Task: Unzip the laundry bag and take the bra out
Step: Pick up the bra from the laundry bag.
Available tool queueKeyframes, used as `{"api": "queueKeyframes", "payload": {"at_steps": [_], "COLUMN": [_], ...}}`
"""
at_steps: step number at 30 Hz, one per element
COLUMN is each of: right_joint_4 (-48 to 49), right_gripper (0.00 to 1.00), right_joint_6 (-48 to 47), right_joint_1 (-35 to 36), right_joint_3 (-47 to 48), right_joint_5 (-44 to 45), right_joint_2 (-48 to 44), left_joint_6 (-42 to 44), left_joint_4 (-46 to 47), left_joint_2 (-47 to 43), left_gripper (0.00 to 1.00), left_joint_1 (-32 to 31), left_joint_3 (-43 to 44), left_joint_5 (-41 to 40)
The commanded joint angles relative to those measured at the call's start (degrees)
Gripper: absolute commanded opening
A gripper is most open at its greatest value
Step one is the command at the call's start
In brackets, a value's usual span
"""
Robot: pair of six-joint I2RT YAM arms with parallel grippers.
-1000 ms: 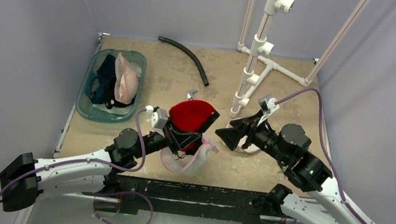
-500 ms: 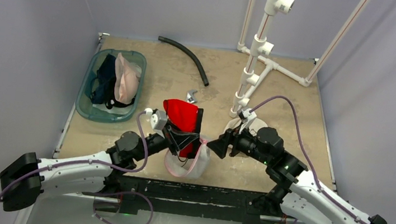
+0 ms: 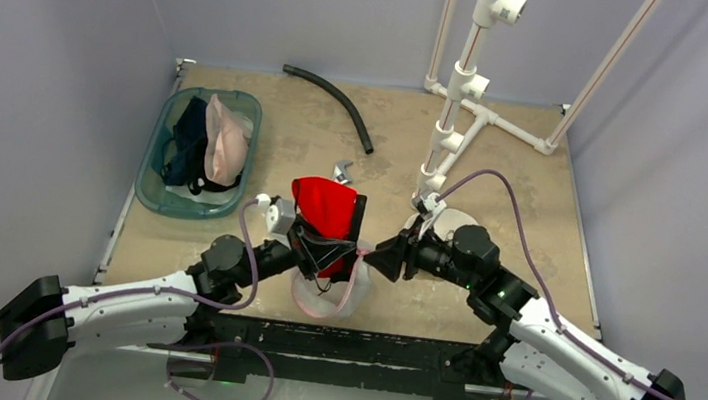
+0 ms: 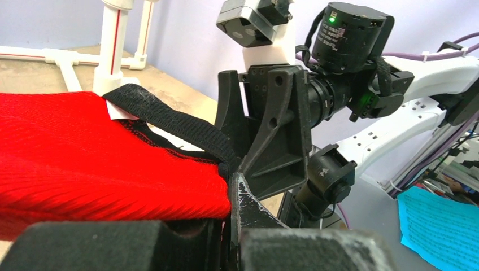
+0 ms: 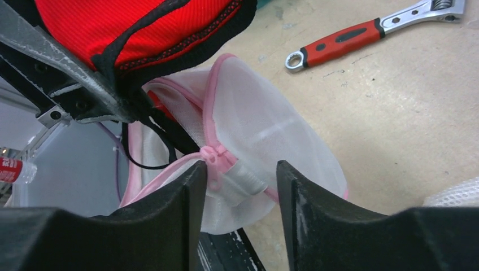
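Note:
The red bra (image 3: pixel 327 207) with black trim is half out of the white mesh laundry bag (image 3: pixel 329 298), which has pink trim and hangs open below it. My left gripper (image 3: pixel 310 245) is shut on the bra's black edge and holds it up; the bra fills the left wrist view (image 4: pixel 85 152). My right gripper (image 3: pixel 385 261) is open just right of the bag. In the right wrist view its fingers (image 5: pixel 240 169) straddle the bag's (image 5: pixel 265 130) pink zipper end (image 5: pixel 212 155) without closing on it. The bra (image 5: pixel 141 22) shows above.
A teal bin (image 3: pixel 152 192) with clothes stands at the left. A black hose (image 3: pixel 332 92) lies at the back, and a white PVC rack (image 3: pixel 457 101) stands at the back right. A red-handled wrench (image 5: pixel 350 36) lies beyond the bag. Another white mesh item (image 5: pixel 452 195) lies beside my right arm.
My right arm has swung left and in, bringing its open gripper up to the bag. The bra has narrowed and stands more upright in my left gripper.

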Motion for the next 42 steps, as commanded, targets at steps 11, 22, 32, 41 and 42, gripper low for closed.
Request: {"api": "queueKeyframes", "payload": {"at_steps": [11, 22, 32, 41, 42], "right_joint_4": [-1.02, -1.8, -1.81, -0.98, -1.01], "right_gripper": [0.0, 0.0, 0.0, 0.0, 0.0], "right_joint_6": [-0.94, 8.52, 8.72, 8.03, 7.76], "right_joint_1": [-0.09, -0.09, -0.11, -0.1, -0.07], "right_joint_3": [0.29, -3.74, -5.18, -6.11, -6.03], "right_joint_5": [4.0, 15.69, 19.63, 17.92, 17.77], "right_joint_2": [-1.12, 1.01, -0.21, -0.54, -0.68], "left_joint_6": [0.76, 2.78, 11.45, 9.1, 8.9], "left_joint_4": [-5.34, -17.71, -50.29, -70.49, -72.03], "left_joint_2": [-4.64, -8.75, -4.81, 12.43, 13.76], "left_gripper": [0.0, 0.0, 0.0, 0.0, 0.0], "left_joint_1": [-0.3, -0.21, -0.21, 22.94, 26.43], "left_joint_3": [6.89, 19.25, 38.63, 56.29, 58.09], "left_joint_5": [1.31, 2.34, -27.89, -13.02, -10.75]}}
